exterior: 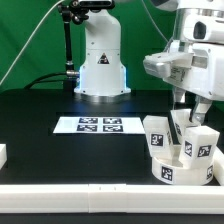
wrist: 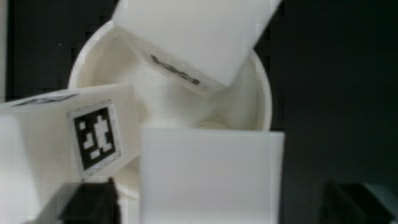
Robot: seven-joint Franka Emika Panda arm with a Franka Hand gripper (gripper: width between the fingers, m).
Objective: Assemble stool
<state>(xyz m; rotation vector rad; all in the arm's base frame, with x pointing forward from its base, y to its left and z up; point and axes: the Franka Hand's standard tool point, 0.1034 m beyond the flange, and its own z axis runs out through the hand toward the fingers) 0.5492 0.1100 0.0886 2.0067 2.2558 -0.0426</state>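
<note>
The white stool seat (exterior: 183, 170) lies on the black table at the exterior view's right, with blocky white tagged legs (exterior: 200, 145) standing up from it. My gripper (exterior: 182, 108) reaches down onto the legs from above. In the wrist view the round seat (wrist: 258, 95) fills the middle. One tagged leg (wrist: 71, 135) stands at one side and another leg (wrist: 187, 40) stands at the far rim. A third leg (wrist: 214, 175) sits between my dark fingers (wrist: 93, 205). My gripper (wrist: 222, 200) is open around it, with a dark gap on one side.
The marker board (exterior: 100, 125) lies flat in the middle of the table. The robot's white base (exterior: 100, 65) stands behind it. A small white part (exterior: 3, 155) sits at the exterior view's left edge. A white ledge (exterior: 100, 190) runs along the table's front.
</note>
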